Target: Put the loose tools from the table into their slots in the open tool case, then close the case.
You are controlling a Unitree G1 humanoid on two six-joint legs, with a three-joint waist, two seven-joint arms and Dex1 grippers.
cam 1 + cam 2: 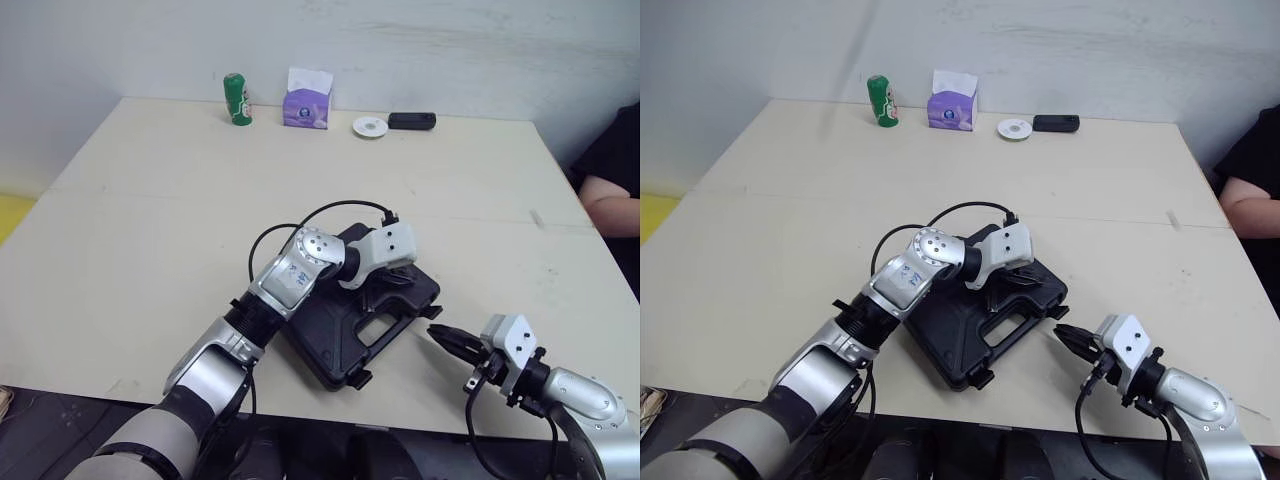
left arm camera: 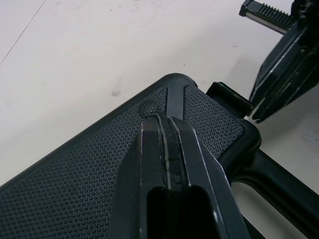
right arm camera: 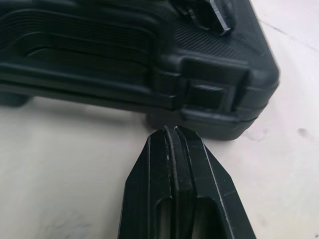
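Note:
The black tool case (image 1: 340, 335) lies closed near the table's front edge, handle toward me. My left gripper (image 1: 398, 277) is shut with nothing in it, its tips resting on the textured lid (image 2: 99, 169) near the case's far right corner. In the left wrist view its fingertips (image 2: 166, 118) touch the lid. My right gripper (image 1: 442, 336) is shut and empty, low over the table just right of the case. The right wrist view has its tips (image 3: 173, 130) pointing at a latch (image 3: 207, 94) on the case's side, a short gap away.
Along the far edge stand a green can (image 1: 237, 99), a purple tissue box (image 1: 307, 105), a white disc (image 1: 370, 127) and a small black device (image 1: 411, 121). A person's arm (image 1: 610, 195) rests at the right edge. Bare tabletop (image 1: 150, 220) surrounds the case.

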